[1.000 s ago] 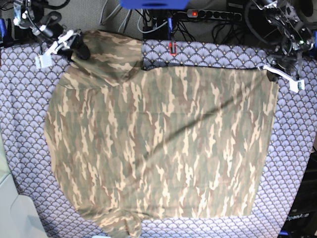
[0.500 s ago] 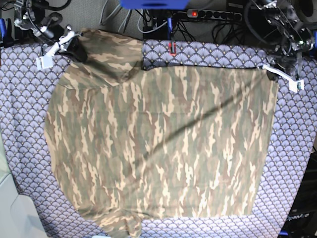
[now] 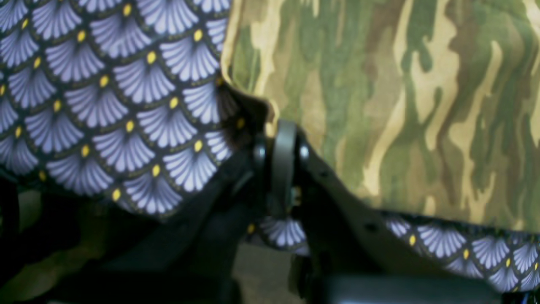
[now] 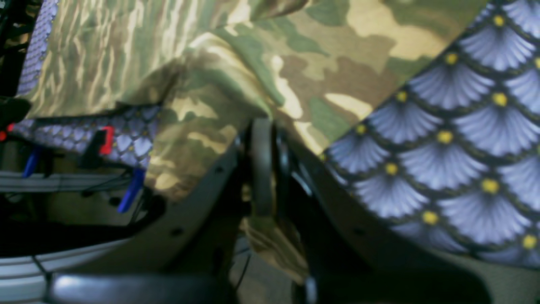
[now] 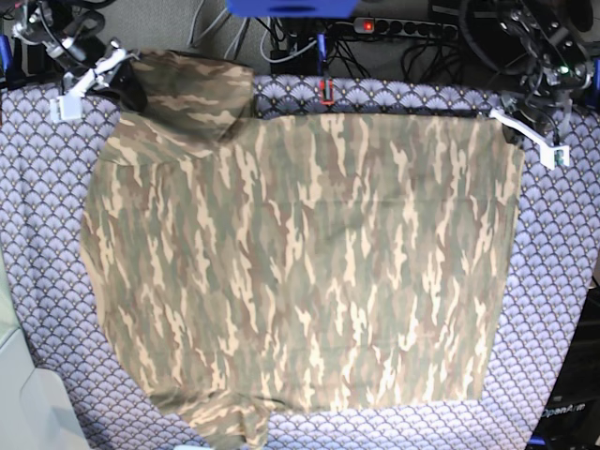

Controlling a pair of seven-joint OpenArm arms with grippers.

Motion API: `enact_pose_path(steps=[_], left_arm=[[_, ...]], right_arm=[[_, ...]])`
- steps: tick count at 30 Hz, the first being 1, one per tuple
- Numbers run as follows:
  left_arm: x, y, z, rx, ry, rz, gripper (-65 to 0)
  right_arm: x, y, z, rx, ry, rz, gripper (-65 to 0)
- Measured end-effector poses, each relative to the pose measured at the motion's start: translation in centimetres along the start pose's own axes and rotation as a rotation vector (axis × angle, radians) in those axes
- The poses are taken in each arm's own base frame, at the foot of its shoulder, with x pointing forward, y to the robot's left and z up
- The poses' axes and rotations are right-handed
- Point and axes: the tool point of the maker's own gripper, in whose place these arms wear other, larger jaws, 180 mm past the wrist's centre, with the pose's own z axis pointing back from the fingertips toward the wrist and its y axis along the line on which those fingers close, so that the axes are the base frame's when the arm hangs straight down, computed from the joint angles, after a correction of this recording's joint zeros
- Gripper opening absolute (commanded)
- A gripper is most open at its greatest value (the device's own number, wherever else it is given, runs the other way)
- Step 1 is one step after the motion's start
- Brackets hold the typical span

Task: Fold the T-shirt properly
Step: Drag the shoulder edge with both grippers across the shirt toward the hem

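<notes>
Both arms' fingers (image 4: 261,169) pinch T-shirt (image 5: 300,262) corners (far edge), L+R.

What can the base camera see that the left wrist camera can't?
Only the base view shows the whole T-shirt spread flat, both arms at its far corners, the right gripper and a power strip behind the table. Only the left wrist view shows, close up, the left gripper with its fingers shut on the shirt's corner. Both show camouflage cloth lying on the purple tablecloth.
</notes>
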Motion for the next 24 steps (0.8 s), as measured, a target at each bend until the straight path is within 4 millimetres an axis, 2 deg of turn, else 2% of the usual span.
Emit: enact_pose_path(steps=[9,12,17,21,24], left_arm=[[-1.0,0.2,0.2,0.004,0.023,-0.002,-65.0],[-0.7,0.1,0.2,-0.001,0.015,-0.002,-65.0],[-1.2,0.2,0.3,0.0,0.025,-0.002,-65.0],[-1.6,0.3,0.5,0.004,0.035,-0.004,-65.0],[-1.5,0.3,0.5,0.003,0.032,-0.005,-65.0]], right_arm=[[-0.8,-1.1,1.8,-0.059,-0.006,-0.032,-65.0],[-1.2,-1.4,2.2,-0.07,0.005,-0.036,-65.0],[-1.2,-1.4,2.3,-0.072,0.007,-0.037,-65.0],[-2.0,-1.7,3.6,-0.097,0.023,-0.042,-65.0],[-1.6,-1.3,3.7,-0.097,0.02,-0.025,-65.0]])
